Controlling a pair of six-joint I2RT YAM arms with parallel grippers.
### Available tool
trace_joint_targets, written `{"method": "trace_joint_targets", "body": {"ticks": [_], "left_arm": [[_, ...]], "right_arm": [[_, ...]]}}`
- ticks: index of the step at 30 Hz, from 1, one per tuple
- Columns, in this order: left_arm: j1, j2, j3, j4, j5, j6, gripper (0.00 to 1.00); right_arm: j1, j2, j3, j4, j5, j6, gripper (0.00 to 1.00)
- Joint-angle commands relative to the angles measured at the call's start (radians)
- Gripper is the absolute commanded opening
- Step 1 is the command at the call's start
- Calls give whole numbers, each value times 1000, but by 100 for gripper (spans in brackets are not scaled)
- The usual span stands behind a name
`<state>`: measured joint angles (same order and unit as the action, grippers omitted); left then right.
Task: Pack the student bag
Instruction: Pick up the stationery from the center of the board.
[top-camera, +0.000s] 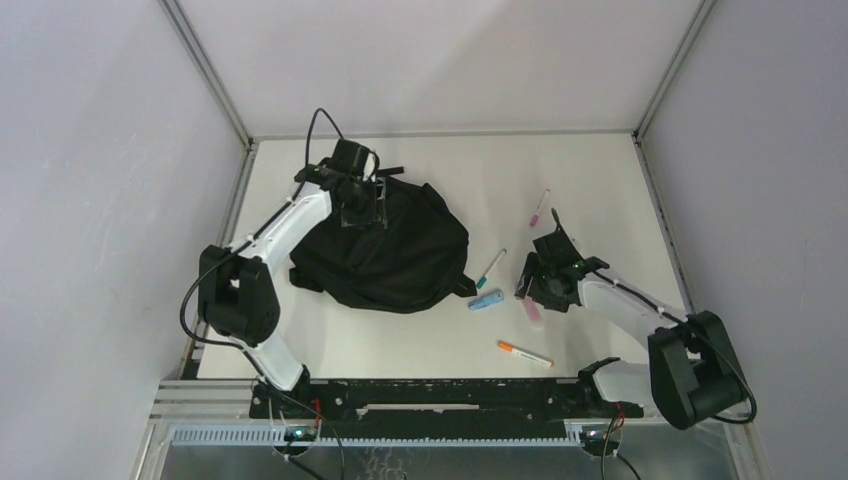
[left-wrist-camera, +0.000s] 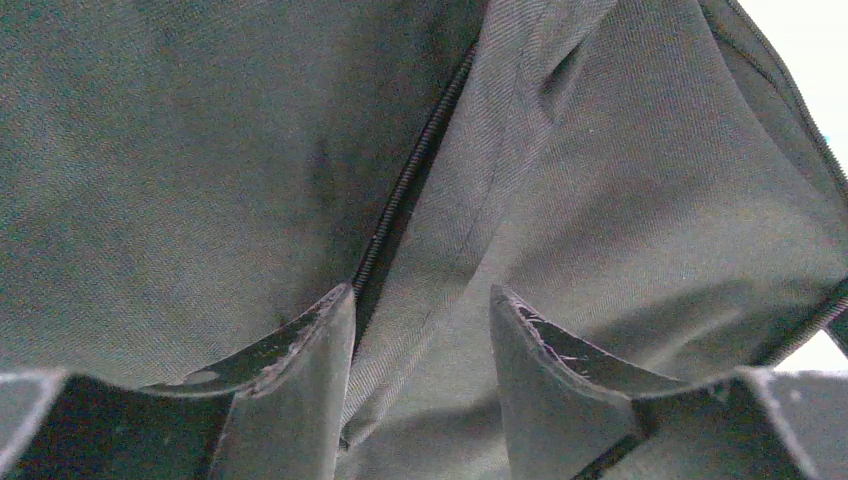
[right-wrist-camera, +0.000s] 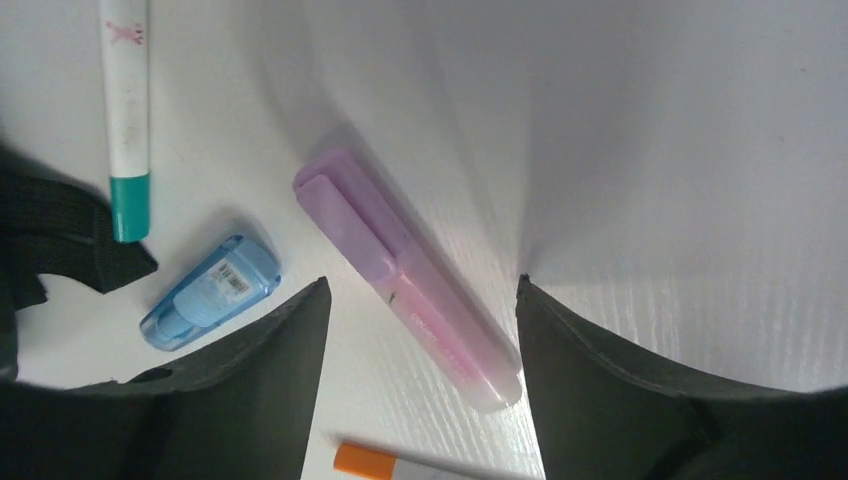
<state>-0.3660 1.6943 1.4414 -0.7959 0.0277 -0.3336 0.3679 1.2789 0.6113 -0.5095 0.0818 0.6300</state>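
Laid flat on white table (top-camera: 420, 340), right half: teal-tipped white pen (top-camera: 491, 268), small blue dispenser (top-camera: 486, 300) near its teal end, pink highlighter (right-wrist-camera: 410, 280) just beside the dispenser. Closer to front edge, orange-capped pen (top-camera: 524, 354). Farther back, well apart, slim pink pen (top-camera: 540, 208).

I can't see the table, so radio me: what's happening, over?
Left gripper open, at the black backpack by its zip. Right gripper open, straddling purple highlighter. Blue correction tape beside it, not touching.

Barcode label on blue correction tape (right-wrist-camera: 210, 293), faint unreadable print on pink highlighter (right-wrist-camera: 405, 280)
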Motion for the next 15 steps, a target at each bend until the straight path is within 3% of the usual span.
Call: {"method": "trace_joint_targets", "body": {"ticks": [1,5,11,14,15], "left_arm": [[4,-15,37,15,64,6,57],[4,-49,36,11,67,-10,57],[5,-111,32,15,85,-15,58],[6,-143,31,20,94,-15,59],[6,-151,31,20,98,-15,59]], "right_arm": [[10,-133,38,-87,3,3,76],[102,-244,37,-188,-16,29,75],[377,-266,38,-347,34,193,75],[447,-221,38,-392,69,226,79],[459,-209,38,-401,72,225,85]]}}
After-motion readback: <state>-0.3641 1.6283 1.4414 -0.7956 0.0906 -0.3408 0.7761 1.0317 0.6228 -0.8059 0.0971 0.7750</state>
